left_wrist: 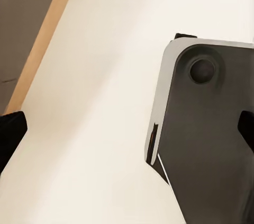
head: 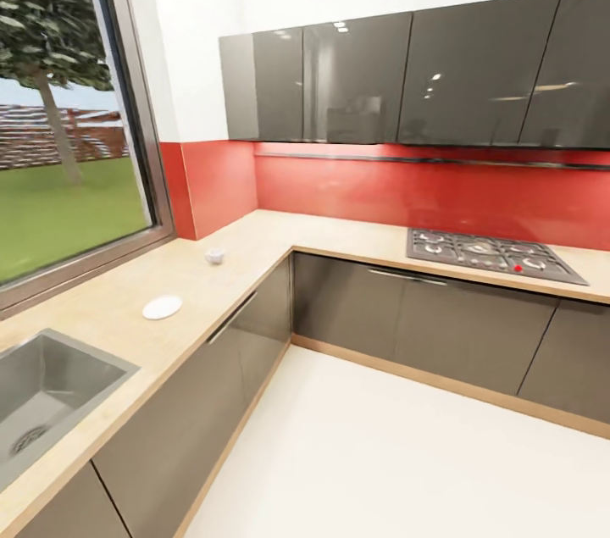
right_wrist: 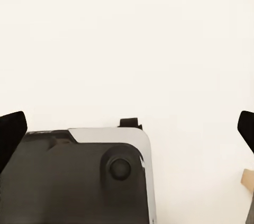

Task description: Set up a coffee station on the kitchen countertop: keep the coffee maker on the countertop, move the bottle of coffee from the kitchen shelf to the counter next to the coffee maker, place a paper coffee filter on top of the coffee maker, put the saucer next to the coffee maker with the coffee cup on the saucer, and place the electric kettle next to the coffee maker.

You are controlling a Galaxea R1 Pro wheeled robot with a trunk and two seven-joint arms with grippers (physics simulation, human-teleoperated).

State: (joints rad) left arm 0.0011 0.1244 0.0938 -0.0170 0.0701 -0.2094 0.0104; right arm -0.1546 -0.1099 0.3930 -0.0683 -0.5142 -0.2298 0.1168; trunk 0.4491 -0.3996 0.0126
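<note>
A flat white saucer [head: 162,307] lies on the beige countertop [head: 102,309] under the window, a little beyond the sink. Farther along the same counter, toward the corner, stands a small pale coffee cup [head: 215,256], apart from the saucer. In the left wrist view my left gripper [left_wrist: 127,134] is open, its dark fingertips [left_wrist: 10,134] spread wide over the white floor. In the right wrist view my right gripper [right_wrist: 128,131] is also open and holds nothing, its fingertips [right_wrist: 11,134] wide apart above the floor.
A steel sink [head: 51,385] is set into the counter at the near left. A gas hob [head: 496,254] sits in the back counter at the right. Dark glossy cabinets [head: 407,80] hang above a red backsplash. My dark base [left_wrist: 211,128] [right_wrist: 79,181] stands on the white floor [head: 381,453].
</note>
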